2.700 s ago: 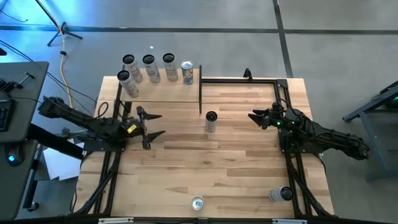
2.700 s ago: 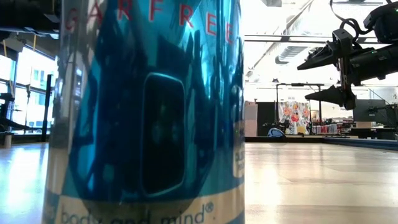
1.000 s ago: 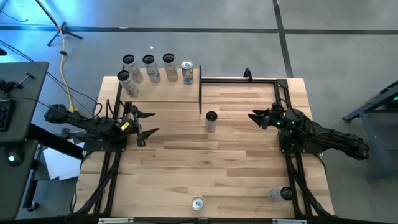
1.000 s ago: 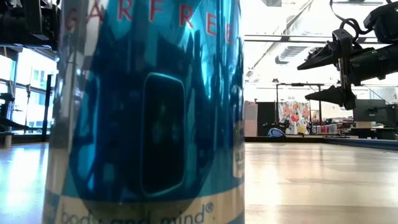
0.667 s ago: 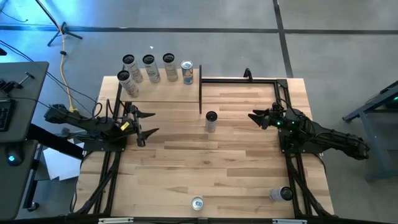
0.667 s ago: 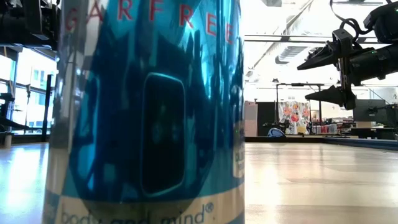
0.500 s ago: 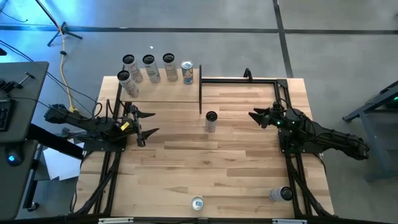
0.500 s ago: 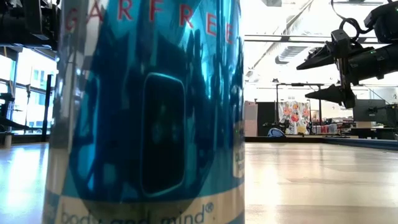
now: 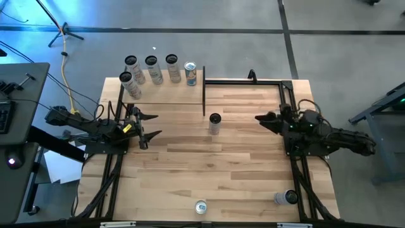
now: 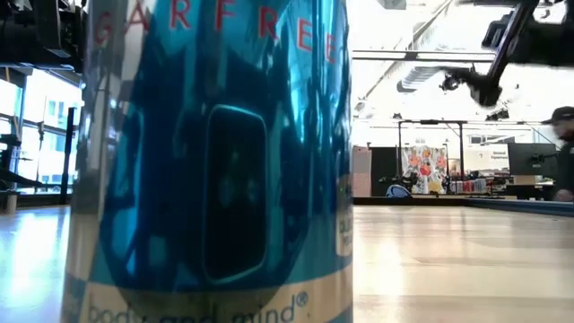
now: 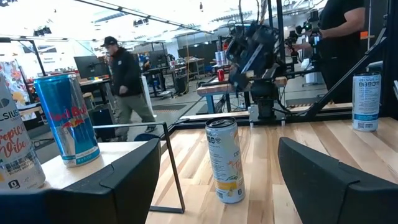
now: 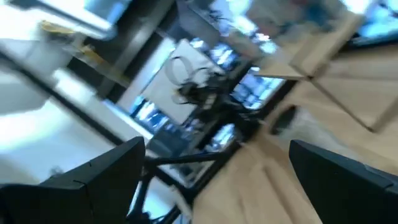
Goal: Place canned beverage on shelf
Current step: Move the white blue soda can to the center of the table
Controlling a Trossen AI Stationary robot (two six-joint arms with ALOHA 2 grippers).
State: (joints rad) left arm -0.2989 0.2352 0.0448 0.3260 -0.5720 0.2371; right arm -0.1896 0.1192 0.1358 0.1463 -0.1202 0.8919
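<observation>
Over at the far left corner of the tabletop [image 9: 253,164] sits the shelf [image 9: 166,94] with five cans [image 9: 150,69] already lined up on it — so the job's well along. Next in line looks like the lone can [image 9: 214,123] standing mid-tabletop, just right of the shelf's post. Left end effector [image 9: 149,125] hovers left of it with fingers spread wide, holding nothing; right end effector [image 9: 261,118] is also gaping and empty, off to the can's right. I'd guess the reach step is next — whichever arm goes has to straddle the can before closing.
</observation>
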